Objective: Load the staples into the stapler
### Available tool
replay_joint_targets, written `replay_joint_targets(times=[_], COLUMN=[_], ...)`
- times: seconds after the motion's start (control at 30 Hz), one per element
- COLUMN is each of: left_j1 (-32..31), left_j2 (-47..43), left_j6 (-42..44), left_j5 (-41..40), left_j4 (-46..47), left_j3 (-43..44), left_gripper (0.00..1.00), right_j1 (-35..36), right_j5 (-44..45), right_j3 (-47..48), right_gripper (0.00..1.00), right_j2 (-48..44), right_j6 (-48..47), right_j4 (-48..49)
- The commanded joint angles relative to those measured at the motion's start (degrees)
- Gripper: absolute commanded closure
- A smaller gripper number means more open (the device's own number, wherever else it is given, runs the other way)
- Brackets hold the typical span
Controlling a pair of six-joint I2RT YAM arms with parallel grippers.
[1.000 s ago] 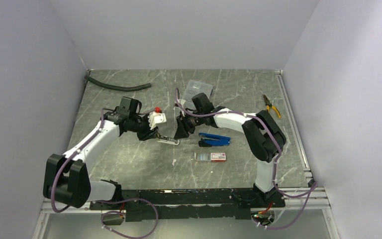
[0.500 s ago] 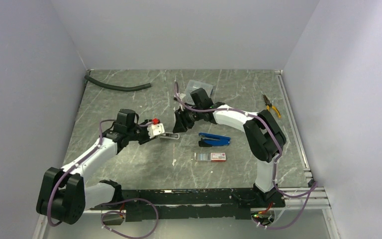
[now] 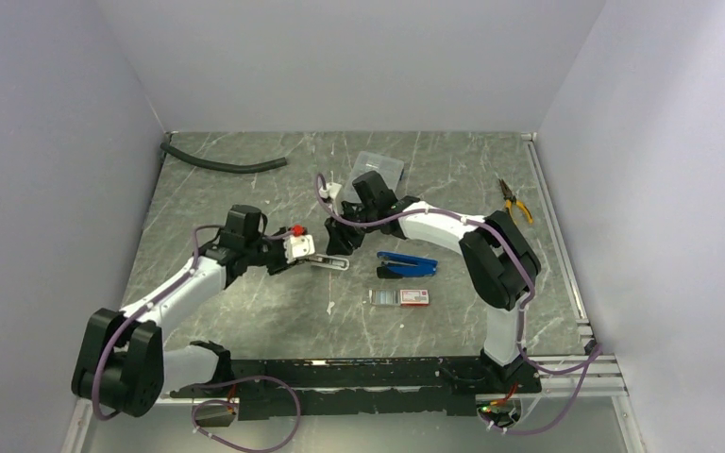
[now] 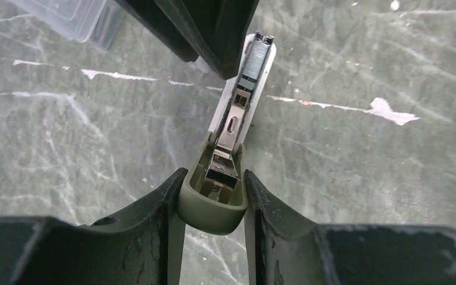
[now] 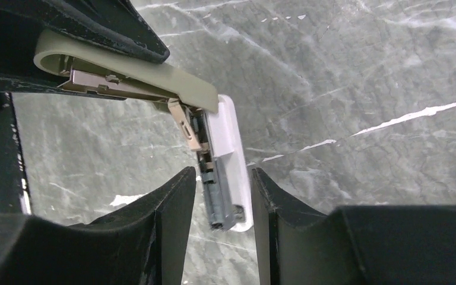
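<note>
The left fingers [image 4: 154, 228] clamp the olive rear end of the stapler [image 4: 233, 127], which is hinged open over the counter [image 3: 245, 302]. The right fingers [image 5: 169, 208] are open near its white front end. Farther right, the staples [image 3: 387, 296] lie in their red-ended box.

The stapler [image 4: 214, 217] is olive and white, the table [image 4: 362, 178] grey marble, white-veined.
</note>
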Motion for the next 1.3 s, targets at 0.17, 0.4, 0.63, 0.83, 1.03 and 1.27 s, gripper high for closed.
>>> replay_joint_targets(times=[0.17, 0.4, 0.63, 0.83, 1.03, 1.27], left_j1=[0.10, 1.25, 2.33, 2.37, 2.35, 2.26], left_j2=[9.40, 18.43, 27.53, 30.40, 27.53, 24.61], left_j6=[-5.90, -4.06, -0.58, -1.54, -4.41, -0.49], left_j5=[10.73, 19.83, 21.55, 18.23, 13.55, 11.30], left_j4=[-19.71, -39.91, -54.33, -56.73, -50.45, -48.00], left_j3=[16.20, 27.53, 36.64, 37.56, 33.22, 29.18], left_gripper=[0.97, 0.97, 0.97, 0.97, 0.97, 0.97], right_j1=[-2.33, -6.22, -6.44, -5.56, -3.98, -1.19], right_j5=[-5.72, -13.79, -16.48, -19.01, -20.13, -21.37], right_j3=[-2.22, -5.31, -7.63, -9.61, -11.23, -14.36], right_gripper=[0.60, 0.62, 0.62, 0.60, 0.58, 0.58], right_j2=[-5.21, -8.38, -9.08, -7.78, -6.50, -5.16], right_j6=[-7.59, -6.75, -7.92, -8.48, -9.00, -2.54], right_j4=[1.62, 0.77, -0.64, -0.48, 0.63, 9.31])
